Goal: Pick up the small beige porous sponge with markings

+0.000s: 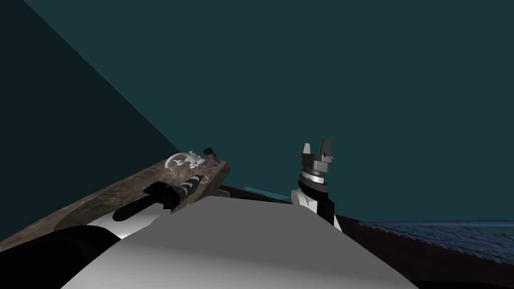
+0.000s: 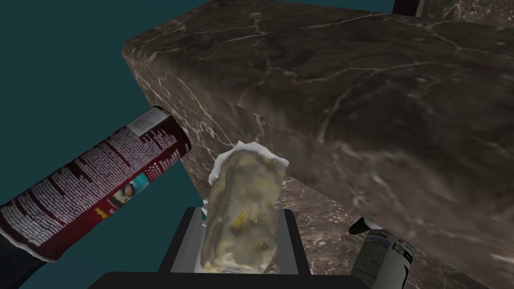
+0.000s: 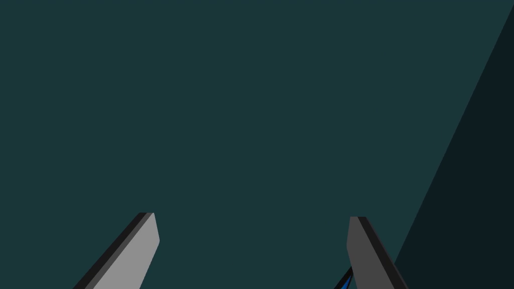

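Dark marble counter (image 2: 351, 100), teal wall (image 1: 301, 75); left hand (image 2: 241, 215) grips sponge (image 2: 246, 200), seemingly aloft; right hand (image 1: 316, 145) wide.

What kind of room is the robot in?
Probably a kitchen or bathroom: a brown stone counter carries what looks like a white tap, with a sponge and spray can by it.

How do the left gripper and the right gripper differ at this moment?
The left gripper is shut on the beige sponge; the right gripper is open and empty. The left gripper reaches to the brown marbled counter; the right gripper is raised, off it. Both have two thin fingers.
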Robot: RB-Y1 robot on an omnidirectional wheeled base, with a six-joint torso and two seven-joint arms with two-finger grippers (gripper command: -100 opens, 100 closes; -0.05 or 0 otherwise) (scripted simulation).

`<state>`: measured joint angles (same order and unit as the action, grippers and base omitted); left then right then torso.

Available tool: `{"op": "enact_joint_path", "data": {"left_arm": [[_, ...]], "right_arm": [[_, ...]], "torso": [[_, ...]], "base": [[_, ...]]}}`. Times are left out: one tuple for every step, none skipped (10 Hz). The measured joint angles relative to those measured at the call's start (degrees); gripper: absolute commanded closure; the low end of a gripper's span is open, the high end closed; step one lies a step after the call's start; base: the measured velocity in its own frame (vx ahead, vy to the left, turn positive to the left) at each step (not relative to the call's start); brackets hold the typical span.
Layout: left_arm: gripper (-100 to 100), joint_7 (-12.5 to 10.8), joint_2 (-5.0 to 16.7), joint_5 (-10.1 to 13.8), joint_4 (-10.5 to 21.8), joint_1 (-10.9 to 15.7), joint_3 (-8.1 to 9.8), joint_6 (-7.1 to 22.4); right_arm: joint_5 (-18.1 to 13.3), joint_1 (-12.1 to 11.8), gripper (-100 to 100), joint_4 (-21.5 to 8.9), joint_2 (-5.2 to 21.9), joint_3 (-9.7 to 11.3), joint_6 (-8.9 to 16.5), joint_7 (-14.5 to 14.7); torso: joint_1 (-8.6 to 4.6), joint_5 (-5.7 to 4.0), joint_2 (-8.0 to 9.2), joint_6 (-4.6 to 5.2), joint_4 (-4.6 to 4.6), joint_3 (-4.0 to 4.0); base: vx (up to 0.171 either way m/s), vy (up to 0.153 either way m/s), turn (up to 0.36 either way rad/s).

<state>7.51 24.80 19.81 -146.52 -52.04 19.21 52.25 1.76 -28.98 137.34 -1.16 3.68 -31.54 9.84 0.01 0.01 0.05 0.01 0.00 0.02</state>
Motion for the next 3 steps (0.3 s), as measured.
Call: {"op": "enact_joint_path", "data": {"left_arm": [[100, -0.1, -0.1, 0.0, -0.9, -0.3, 0.04, 0.5], [100, -0.3, 0.1, 0.2, -2.1, -0.7, 0.33, 1.2], [0, -0.3, 0.1, 0.3, -2.3, -0.7, 0.38, 1.3]], "right_arm": [[0.0, 0.0, 0, 0.0, 0.0, 0.0, 0.0, 0.0], [0.0, 0.0, 0, 0.0, 0.0, 0.0, 0.0, 0.0], [0.0, 0.0, 0, 0.0, 0.0, 0.0, 0.0, 0.0]], "torso": [[-0.02, -0.01, 0.07, -0.03, 0.01, 0.04], [-0.04, -0.02, 0.13, -0.04, 0.02, 0.07], [-0.02, 0.00, 0.09, -0.01, 0.02, 0.05]], "base": [[-0.029, -0.004, 0.070], [-0.014, -0.003, 0.015], [0.000, 0.000, 0.000]]}}
